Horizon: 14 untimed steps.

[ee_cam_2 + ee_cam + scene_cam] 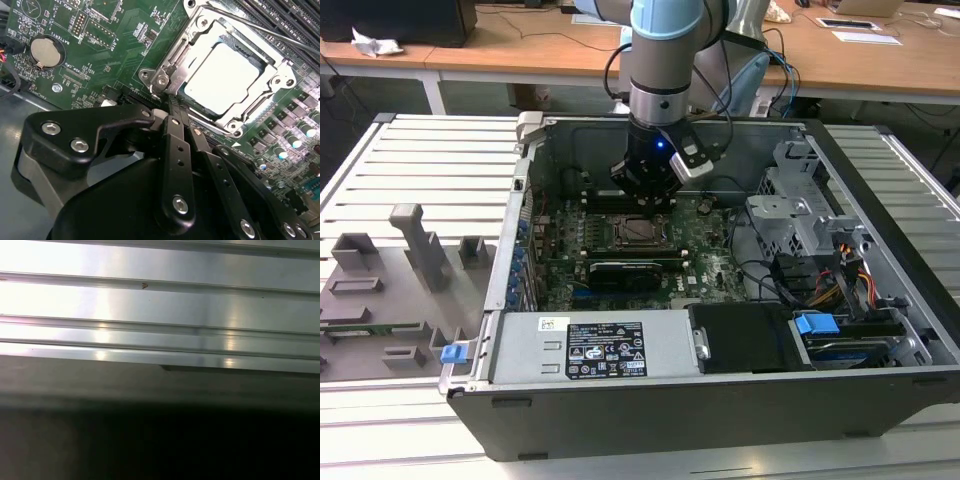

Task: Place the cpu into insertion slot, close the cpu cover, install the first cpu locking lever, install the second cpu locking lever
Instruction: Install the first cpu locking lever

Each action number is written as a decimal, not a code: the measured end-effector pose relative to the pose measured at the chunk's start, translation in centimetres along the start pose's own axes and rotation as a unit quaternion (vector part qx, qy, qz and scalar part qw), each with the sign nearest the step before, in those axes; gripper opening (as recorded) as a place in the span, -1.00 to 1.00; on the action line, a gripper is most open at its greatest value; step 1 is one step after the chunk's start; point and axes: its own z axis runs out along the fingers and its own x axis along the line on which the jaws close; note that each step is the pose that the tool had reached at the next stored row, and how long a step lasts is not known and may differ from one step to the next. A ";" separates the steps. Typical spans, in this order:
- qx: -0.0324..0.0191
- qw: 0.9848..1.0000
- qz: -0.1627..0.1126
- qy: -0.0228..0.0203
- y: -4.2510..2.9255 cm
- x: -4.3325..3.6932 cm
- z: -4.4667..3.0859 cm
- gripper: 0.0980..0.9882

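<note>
Setting: open computer case (pixel 720 400) on a slatted metal table (pixel 420 160).
Cpu (pixel 227 80): seated in the insertion slot (pixel 642 230), cpu cover (pixel 197 37) closed over it.
Gripper (pixel 172 102): fingers pressed together, empty, tips touching the cover's corner.
Risk: tips could slip off the thin locking lever (pixel 260 30), scraping the motherboard (pixel 100 60).

An open dark grey metal computer case (pixel 880 395) lies on a ribbed light grey aluminium table (pixel 430 160). Inside it, a green printed circuit motherboard (pixel 705 250) carries a long black graphics card (pixel 632 270). A silver box-shaped power supply with a black label (pixel 590 348) sits along the near wall. Blue plastic drive latches (pixel 817 324) sit towards the exterior view's right. A grey plastic fixture tray (pixel 380 300) rests on the table beside the case. In the second wrist view, a round silver coin cell battery (pixel 45 51) sits on the board.
</note>
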 end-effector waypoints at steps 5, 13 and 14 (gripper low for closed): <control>0.000 1.000 0.000 0.000 0.03 -0.02 -0.76 -0.98; 0.001 1.000 0.000 0.000 -0.10 -0.02 -1.40 -0.98; 0.001 1.000 0.000 0.000 -0.15 -0.02 -1.40 -0.98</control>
